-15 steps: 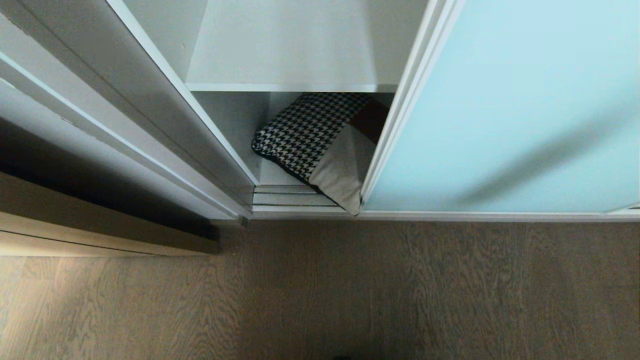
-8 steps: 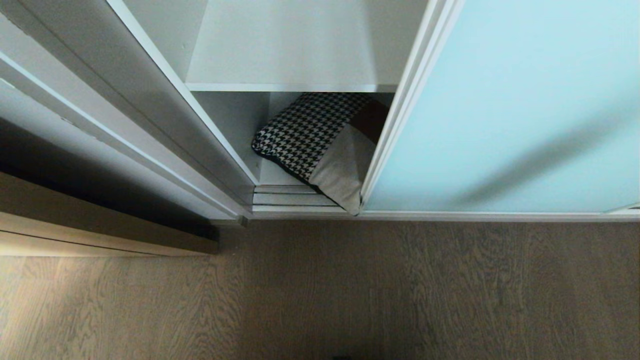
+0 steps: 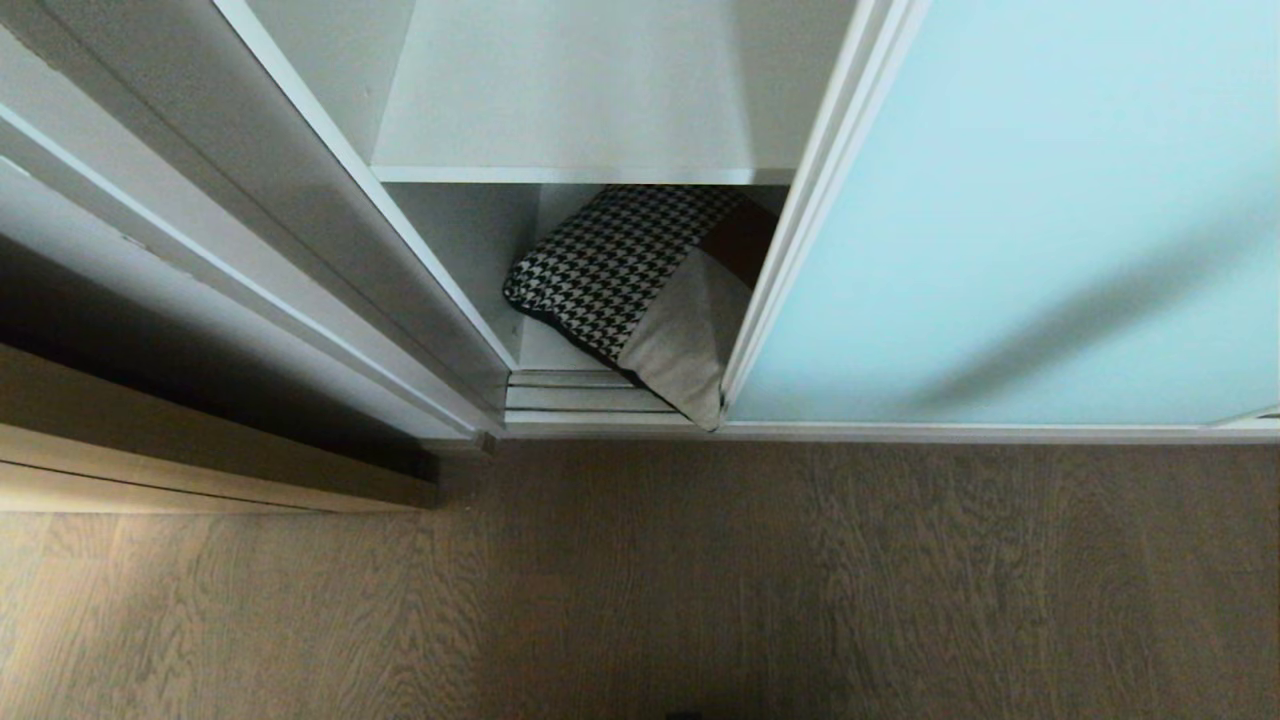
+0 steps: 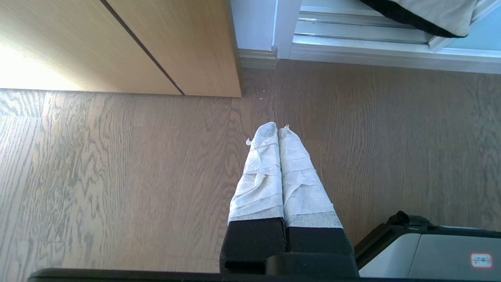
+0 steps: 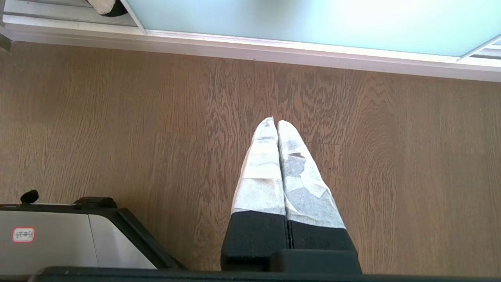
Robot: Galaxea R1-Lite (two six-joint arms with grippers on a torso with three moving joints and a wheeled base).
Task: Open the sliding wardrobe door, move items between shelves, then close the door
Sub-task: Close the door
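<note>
The aqua frosted-glass sliding wardrobe door [image 3: 1010, 210] stands to the right, leaving the wardrobe's left part uncovered. Inside, a houndstooth, cream and rust-brown cushion [image 3: 640, 290] lies on the bottom board, its cream corner poking out over the floor track beside the door's edge. A white shelf [image 3: 570, 110] above it is bare. Neither arm shows in the head view. My left gripper [image 4: 277, 129] hangs shut over the wood floor, holding nothing, and its view catches the cushion's corner [image 4: 430, 15]. My right gripper [image 5: 273, 122] is shut and empty too, short of the door [image 5: 313, 19].
A tan wood-grain panel [image 4: 117, 43] stands left of the wardrobe, apart from its white side wall [image 3: 330, 230]. The silver floor track [image 3: 590, 395] runs along the wardrobe's foot. Parts of my own base [image 4: 430, 250] show beside each gripper. Wood floor [image 3: 640, 580] stretches in front.
</note>
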